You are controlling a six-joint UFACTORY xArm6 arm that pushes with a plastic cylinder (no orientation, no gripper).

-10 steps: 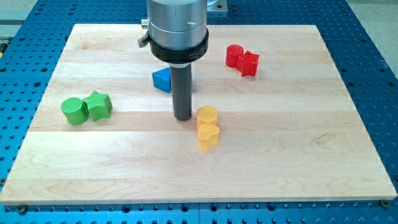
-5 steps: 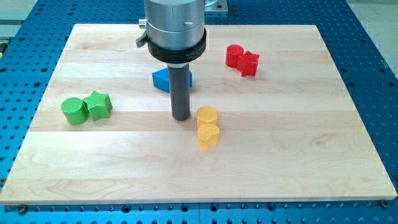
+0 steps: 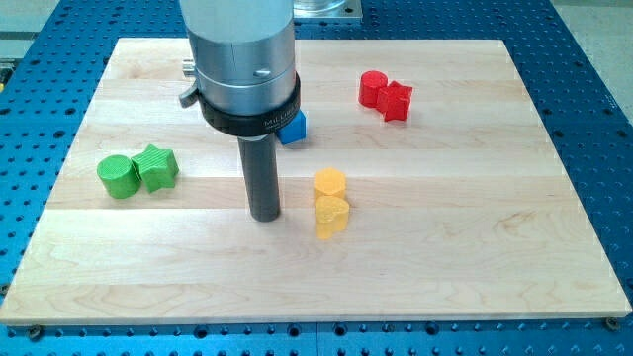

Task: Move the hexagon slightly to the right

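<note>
Yellow hexagon [image 3: 330,183] near the counter [image 3: 475,247] centre, touching the yellow heart-like block [image 3: 331,215] below it. My tip [image 3: 264,216], without jaws, stands left, nearer the lower block; pushing right risks shifting that one instead.

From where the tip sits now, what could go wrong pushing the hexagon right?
1. My tip stands left of the yellow pair, level with the yellow heart. A straight push right may catch the heart.
2. The two yellow blocks touch, so the heart could drag along.
3. An off-centre hit may spin the hexagon instead of sliding it.
</note>
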